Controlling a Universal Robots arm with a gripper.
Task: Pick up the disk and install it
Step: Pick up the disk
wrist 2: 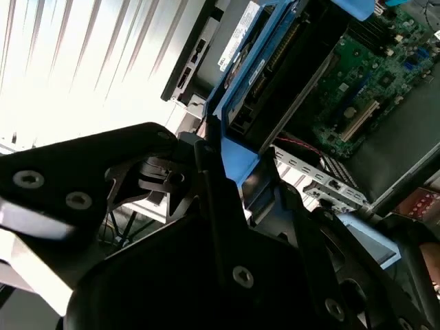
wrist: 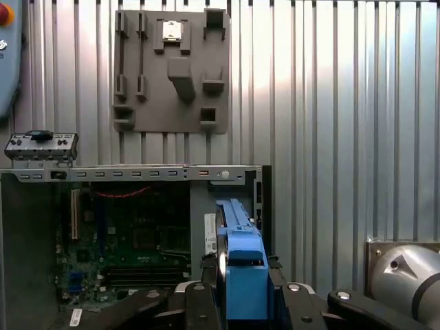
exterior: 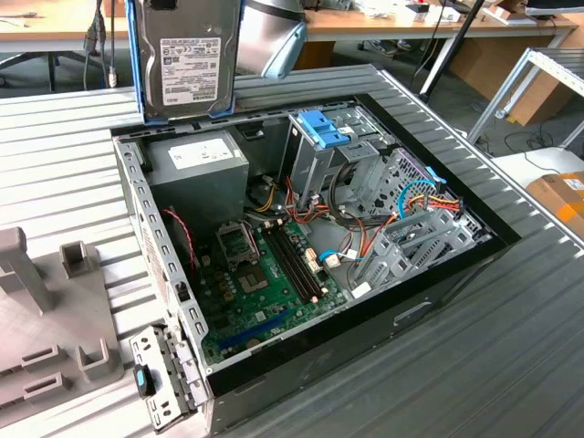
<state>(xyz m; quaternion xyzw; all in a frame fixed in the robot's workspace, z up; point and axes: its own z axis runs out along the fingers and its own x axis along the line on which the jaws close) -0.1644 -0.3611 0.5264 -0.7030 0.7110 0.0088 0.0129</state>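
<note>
Gripper (wrist: 244,294) clenched on the disk (wrist: 238,227), edge-up above the open case (exterior: 411,310); I'd square it to the cage (exterior: 315,155) beneath

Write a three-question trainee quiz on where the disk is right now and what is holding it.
1. True or false: the disk lies flat on the motherboard inside the open computer case.
2. Multiple choice: the carrier frame along the disk's edges is A) red, B) blue, C) yellow.
3. Short answer: in the first wrist view, what is the gripper clamped on?

Key: 1 false, it is held upright in the air by the case's edge; 2 B; 3 the disk.
</note>
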